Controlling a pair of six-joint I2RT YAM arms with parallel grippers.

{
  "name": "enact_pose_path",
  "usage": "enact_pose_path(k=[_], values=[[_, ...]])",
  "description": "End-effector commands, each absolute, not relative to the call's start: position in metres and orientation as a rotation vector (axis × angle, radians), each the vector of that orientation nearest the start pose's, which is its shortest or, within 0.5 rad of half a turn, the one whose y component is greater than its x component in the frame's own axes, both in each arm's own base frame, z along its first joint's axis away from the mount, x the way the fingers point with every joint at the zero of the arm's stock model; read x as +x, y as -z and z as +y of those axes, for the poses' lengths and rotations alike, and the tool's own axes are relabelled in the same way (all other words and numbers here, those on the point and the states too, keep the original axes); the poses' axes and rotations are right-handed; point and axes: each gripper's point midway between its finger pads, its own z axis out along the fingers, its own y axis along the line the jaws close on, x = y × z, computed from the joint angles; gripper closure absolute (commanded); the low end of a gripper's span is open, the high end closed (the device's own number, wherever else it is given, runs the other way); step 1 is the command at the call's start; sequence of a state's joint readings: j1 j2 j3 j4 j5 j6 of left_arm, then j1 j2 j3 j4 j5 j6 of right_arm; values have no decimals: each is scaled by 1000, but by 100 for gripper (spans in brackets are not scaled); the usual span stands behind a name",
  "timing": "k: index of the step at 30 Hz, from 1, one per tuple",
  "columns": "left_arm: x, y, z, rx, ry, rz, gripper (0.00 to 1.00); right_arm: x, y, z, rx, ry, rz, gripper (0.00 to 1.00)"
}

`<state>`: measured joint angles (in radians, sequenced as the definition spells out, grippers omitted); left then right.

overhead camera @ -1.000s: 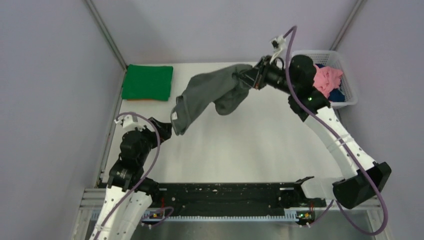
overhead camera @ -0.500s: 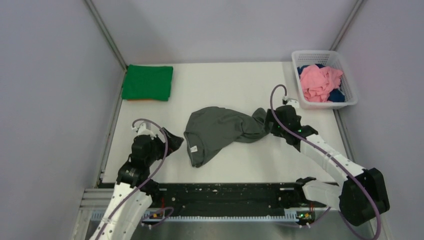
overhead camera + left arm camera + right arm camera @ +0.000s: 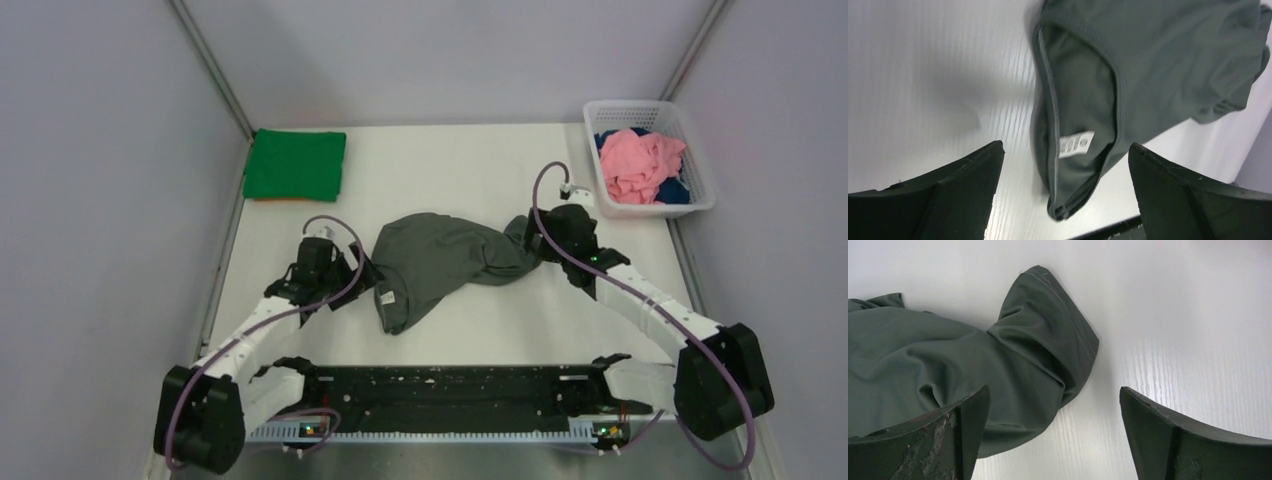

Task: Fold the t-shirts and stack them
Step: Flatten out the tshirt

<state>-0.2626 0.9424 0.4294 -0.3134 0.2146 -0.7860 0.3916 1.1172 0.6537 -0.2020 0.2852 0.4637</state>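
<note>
A dark grey t-shirt (image 3: 440, 262) lies crumpled in the middle of the table, its collar and white label (image 3: 1075, 144) toward the near left. My left gripper (image 3: 352, 275) is open just left of the collar, which shows between its fingers (image 3: 1065, 146) in the left wrist view. My right gripper (image 3: 535, 240) is open at the shirt's right end, over a bunched sleeve (image 3: 1048, 330), holding nothing (image 3: 1054, 389). A bright green t-shirt (image 3: 296, 165) lies folded at the far left. Pink (image 3: 640, 165) and dark blue (image 3: 678, 190) t-shirts sit in the basket.
The white lattice basket (image 3: 650, 106) stands at the far right corner of the white table (image 3: 470, 150). A thin orange edge (image 3: 280, 200) shows under the green shirt. A black rail (image 3: 450, 395) runs along the near edge between the arm bases.
The right gripper opened and released the grey shirt, which went from hanging in the air to lying on the table. The left arm came down to the collar.
</note>
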Motion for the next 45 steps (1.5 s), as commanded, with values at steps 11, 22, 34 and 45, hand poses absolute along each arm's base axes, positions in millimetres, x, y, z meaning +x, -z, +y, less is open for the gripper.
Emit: enact_pose_path(k=[11,22,34,45], values=[[321,-48,-136,-461,526,2532,10,405,-92,135,77,-239,2244,33],[335,-23,-161,-403,586,2625,92,419,-41,139,12,-186,2335,68],[350,-188,-121,-448,468,2169,100,402,-198,100,191,-152,1941,100],[230,-435,-83,-277,669,1481,100,281,-406,84,99,-420,1448,100]])
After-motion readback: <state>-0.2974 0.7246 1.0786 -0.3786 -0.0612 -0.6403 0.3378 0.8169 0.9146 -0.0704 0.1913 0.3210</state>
